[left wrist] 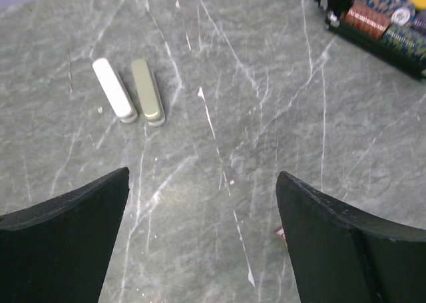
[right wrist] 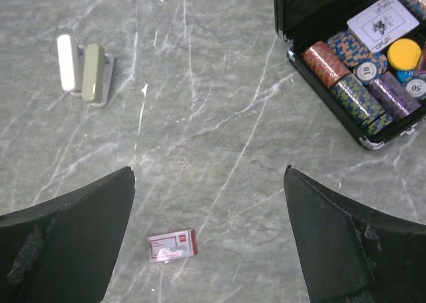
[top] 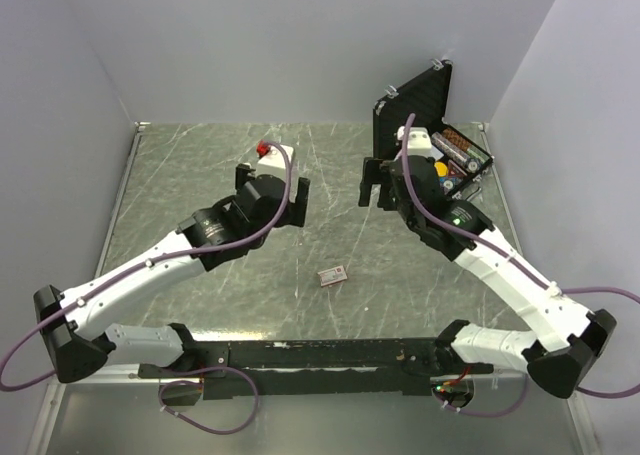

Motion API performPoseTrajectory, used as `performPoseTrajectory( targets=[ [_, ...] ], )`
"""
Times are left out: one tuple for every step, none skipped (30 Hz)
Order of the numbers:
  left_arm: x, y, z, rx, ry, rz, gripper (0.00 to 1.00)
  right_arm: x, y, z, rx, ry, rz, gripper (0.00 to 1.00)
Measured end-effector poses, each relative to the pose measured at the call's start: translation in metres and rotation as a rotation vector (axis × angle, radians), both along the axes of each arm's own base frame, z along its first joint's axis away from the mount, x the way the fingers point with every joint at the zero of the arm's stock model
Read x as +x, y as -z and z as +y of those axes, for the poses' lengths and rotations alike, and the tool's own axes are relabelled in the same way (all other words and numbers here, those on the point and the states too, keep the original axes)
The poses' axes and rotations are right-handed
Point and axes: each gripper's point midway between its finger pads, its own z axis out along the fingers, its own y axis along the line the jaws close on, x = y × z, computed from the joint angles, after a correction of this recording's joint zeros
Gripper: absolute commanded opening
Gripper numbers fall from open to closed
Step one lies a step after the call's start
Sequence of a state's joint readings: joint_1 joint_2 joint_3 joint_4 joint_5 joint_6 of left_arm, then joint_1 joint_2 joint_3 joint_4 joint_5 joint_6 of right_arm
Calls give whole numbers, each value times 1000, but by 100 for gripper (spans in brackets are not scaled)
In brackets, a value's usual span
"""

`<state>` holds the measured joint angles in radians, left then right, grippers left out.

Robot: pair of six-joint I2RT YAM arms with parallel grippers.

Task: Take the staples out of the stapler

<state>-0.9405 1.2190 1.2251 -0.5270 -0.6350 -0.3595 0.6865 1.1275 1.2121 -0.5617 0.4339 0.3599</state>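
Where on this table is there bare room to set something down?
Bare: the wide stretch between the stapler and the poker chip case, and the table at its far left corner. The small pink-and-white box lies alone mid-table. Crowded: the far right corner, around the case.

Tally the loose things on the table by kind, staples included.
Stapler, white and olive bars side by side: 1
Small pink-and-white box: 1
Black case, lid open: 1
Staples: 0 that I can make out in any view
Total: 3
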Motion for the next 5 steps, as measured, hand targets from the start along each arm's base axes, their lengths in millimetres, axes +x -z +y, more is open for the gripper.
performPoseTrajectory(
  targets=[
    [1, -4, 1, -1, -2, -9, 97, -1, -3, -1, 3, -2, -9, 100],
    [2, -8, 1, -6, -6, -21, 97, -3, -7, -3, 4, -6, -20, 100],
    [2, -12, 3, -7, -8, -32, 97, -4, -10, -3, 4, -12, -30, 100],
    [2, -15, 3, -8, -9, -41, 97, -5, -14, -4, 3, -18, -43, 100],
    [2, -19, 5, -13, -11, -51, 97, -5, -18, -5, 1, -23, -54, 100]
  ],
)
